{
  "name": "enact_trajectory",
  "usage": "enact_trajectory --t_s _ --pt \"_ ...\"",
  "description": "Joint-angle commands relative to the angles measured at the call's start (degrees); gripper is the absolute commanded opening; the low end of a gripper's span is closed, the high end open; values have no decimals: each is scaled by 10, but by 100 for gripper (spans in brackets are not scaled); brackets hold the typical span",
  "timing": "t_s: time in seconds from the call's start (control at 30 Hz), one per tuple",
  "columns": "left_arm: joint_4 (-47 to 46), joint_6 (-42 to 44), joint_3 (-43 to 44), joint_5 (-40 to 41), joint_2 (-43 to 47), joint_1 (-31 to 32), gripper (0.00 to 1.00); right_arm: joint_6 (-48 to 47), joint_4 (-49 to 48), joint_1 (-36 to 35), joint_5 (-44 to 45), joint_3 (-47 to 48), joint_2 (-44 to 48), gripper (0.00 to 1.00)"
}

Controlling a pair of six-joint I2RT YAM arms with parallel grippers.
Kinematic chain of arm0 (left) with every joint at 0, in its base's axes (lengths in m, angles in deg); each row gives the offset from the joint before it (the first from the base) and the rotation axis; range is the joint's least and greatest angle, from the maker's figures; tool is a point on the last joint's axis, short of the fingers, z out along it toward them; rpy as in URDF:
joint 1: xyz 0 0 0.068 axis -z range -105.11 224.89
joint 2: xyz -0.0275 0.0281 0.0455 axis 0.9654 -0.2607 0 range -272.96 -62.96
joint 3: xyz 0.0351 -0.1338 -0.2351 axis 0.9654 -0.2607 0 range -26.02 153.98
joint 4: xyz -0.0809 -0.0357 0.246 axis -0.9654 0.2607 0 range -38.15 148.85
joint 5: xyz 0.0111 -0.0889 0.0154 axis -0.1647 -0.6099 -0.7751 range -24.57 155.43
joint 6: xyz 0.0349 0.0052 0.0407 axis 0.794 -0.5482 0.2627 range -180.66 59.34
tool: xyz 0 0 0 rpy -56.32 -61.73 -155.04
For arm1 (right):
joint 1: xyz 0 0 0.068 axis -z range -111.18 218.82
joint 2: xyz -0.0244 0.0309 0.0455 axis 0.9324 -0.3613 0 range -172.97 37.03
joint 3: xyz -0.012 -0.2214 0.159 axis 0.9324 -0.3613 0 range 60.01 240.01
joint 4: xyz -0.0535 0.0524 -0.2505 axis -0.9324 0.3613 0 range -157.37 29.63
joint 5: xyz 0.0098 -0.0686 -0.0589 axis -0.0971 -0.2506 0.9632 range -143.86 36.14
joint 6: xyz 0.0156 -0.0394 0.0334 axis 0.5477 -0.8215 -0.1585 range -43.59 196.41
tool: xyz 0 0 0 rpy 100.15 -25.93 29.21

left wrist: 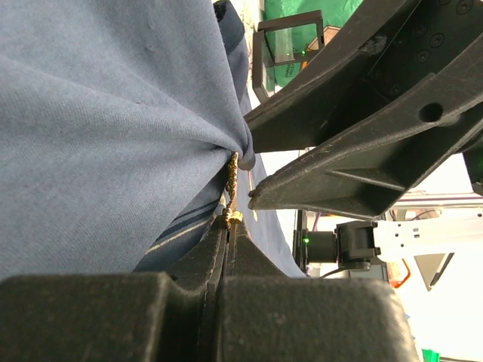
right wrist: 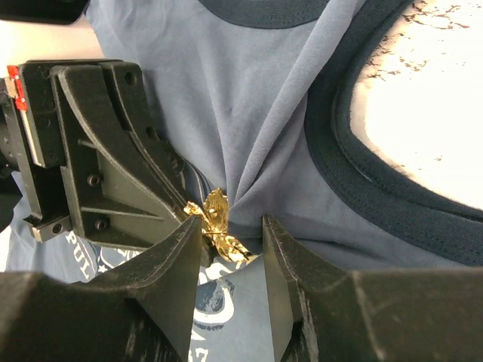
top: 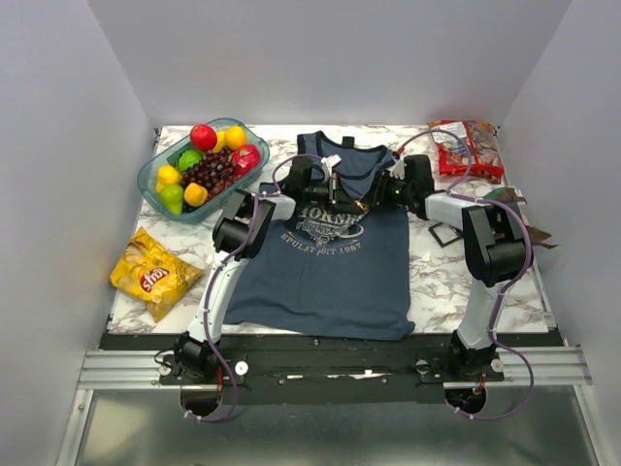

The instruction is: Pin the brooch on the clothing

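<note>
The slate-blue tank top [top: 330,277] lies flat on the marble table, neck at the far side. Both grippers meet over its upper chest. My left gripper [top: 335,194] is shut on the small gold brooch [left wrist: 232,217], which sits against a bunched fold of the cloth [left wrist: 113,113]. My right gripper [top: 376,199] is open, its fingers either side of the brooch [right wrist: 217,219] and the gathered fabric [right wrist: 249,98]. In the right wrist view the right gripper [right wrist: 232,230] faces the left gripper's black fingers [right wrist: 113,181]. In the left wrist view the left gripper [left wrist: 229,224] faces the right gripper's fingers [left wrist: 339,173].
A teal tray [top: 158,167] of fruit stands at the back left. A yellow chip bag [top: 153,274] lies at the left. A red snack bag [top: 468,146] is at the back right. A small black-framed square box [top: 446,234] sits right of the top.
</note>
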Motion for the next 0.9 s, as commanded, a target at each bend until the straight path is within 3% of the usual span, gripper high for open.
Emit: enact_trajectory --t_s 0.0,0.87 --pt "-48 -16 -3 0 11 6 0 20 -31 -11 23 -23 -2 45" --pt "-140 -67 -54 -3 25 16 0 101 -158 -28 118 -102 30 42"
